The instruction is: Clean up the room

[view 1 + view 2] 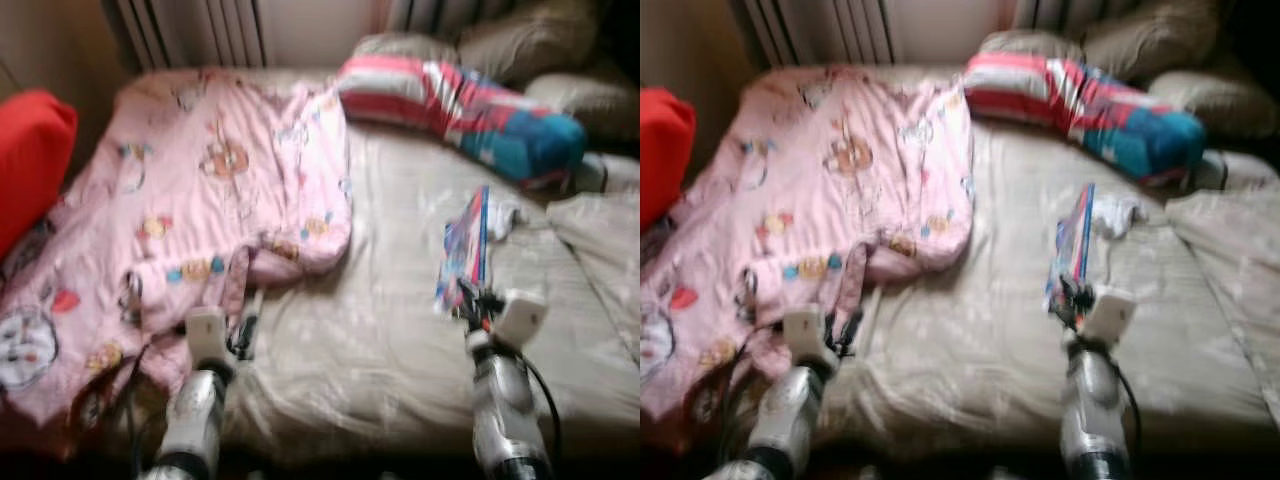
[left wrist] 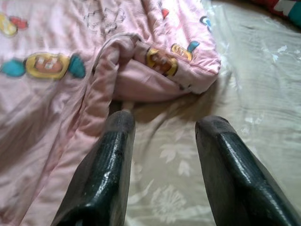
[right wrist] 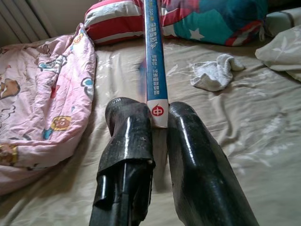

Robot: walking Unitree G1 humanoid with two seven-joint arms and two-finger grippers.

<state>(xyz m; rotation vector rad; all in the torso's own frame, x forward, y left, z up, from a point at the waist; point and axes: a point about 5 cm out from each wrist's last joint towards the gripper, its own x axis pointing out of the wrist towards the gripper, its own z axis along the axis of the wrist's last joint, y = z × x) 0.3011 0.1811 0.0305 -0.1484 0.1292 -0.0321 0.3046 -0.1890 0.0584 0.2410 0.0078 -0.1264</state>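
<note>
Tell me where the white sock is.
The white sock lies crumpled on the beige bed sheet, on the robot's right side, just beyond the book that the right gripper holds.

Both silver arms reach forward, well apart. The left pincer [image 2: 162,141] holds its two black fingers spread with a wide gap between them. The right pincer [image 3: 160,117] has its fingers pressed together, clamped on a thin book [image 3: 154,61]

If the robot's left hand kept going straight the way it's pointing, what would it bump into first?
Probably the pink cartoon blanket. The left hand is open well above the beige bedsheet, and the blanket's folded edge lies right ahead of its fingers. Depth is hard to judge.
</note>
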